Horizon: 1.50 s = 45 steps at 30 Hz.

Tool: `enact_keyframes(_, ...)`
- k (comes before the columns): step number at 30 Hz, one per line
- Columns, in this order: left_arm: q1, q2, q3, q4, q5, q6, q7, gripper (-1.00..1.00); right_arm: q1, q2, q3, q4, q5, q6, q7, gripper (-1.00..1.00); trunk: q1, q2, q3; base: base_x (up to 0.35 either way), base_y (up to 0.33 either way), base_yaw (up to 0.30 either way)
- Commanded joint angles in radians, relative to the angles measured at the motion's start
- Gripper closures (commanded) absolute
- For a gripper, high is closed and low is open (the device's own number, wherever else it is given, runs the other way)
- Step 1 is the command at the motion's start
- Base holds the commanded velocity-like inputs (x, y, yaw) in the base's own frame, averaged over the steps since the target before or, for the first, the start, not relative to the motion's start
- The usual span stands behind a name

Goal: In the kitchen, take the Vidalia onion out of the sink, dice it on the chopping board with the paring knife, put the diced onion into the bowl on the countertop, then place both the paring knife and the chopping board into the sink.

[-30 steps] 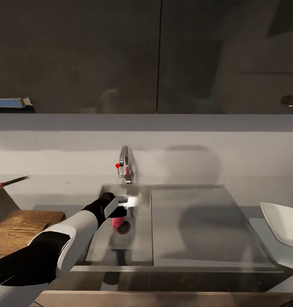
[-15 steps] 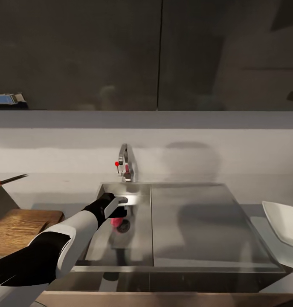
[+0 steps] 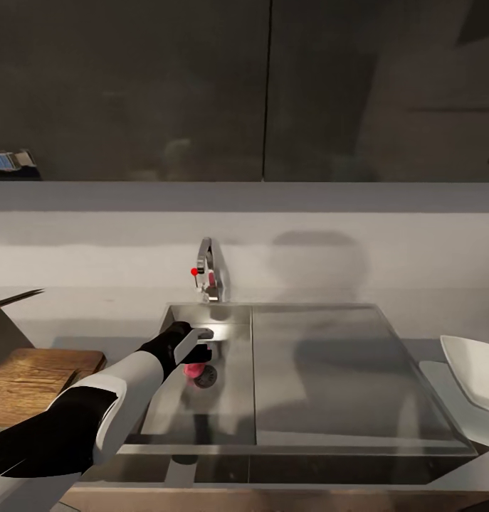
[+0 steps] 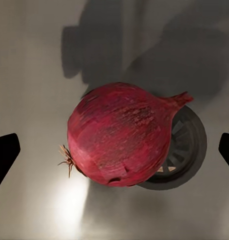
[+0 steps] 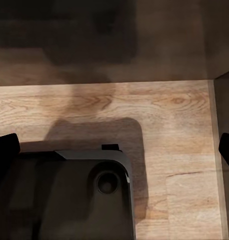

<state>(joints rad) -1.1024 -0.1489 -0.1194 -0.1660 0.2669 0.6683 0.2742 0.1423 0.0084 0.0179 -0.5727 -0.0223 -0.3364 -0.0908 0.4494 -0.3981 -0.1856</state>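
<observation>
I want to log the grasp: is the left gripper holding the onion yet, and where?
Nothing is held. The left gripper is open, its fingertips apart on either side of the Vidalia onion, which lies in the sink.

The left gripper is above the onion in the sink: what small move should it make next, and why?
Probably lower a little and then close. In the left wrist view the Vidalia onion lies centred between the two open fingertips, partly over the drain, and nothing touches it yet. In the head view the left gripper hangs just above the bulb in the sink, so a short descent should bring the fingers around it.
</observation>
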Motion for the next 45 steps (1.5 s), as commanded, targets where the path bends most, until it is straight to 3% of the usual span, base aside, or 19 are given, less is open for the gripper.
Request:
enact_keyframes(1,-0.001,0.0,-0.008,-0.001,0.011,0.004,0.007,-1.0,0.0,0.0,0.002,-0.001,-0.002,-0.001,-0.004,-1.0,0.001,-0.002,-0.002,0.0,0.0,0.0)
enact_keyframes(14,0.0,0.0,-0.008,-0.002,0.011,0.004,0.007,-1.0,0.0,0.0,0.002,-0.002,-0.004,-0.001,-0.004,-1.0,0.001,-0.002,-0.007,0.023,0.0,0.0)
enact_keyframes(45,0.001,0.0,-0.008,-0.001,0.011,0.004,0.007,-1.0,0.0,0.001,0.002,-0.002,-0.004,-0.001,-0.004,-1.0,0.001,-0.002,-0.056,0.001,0.0,0.0)
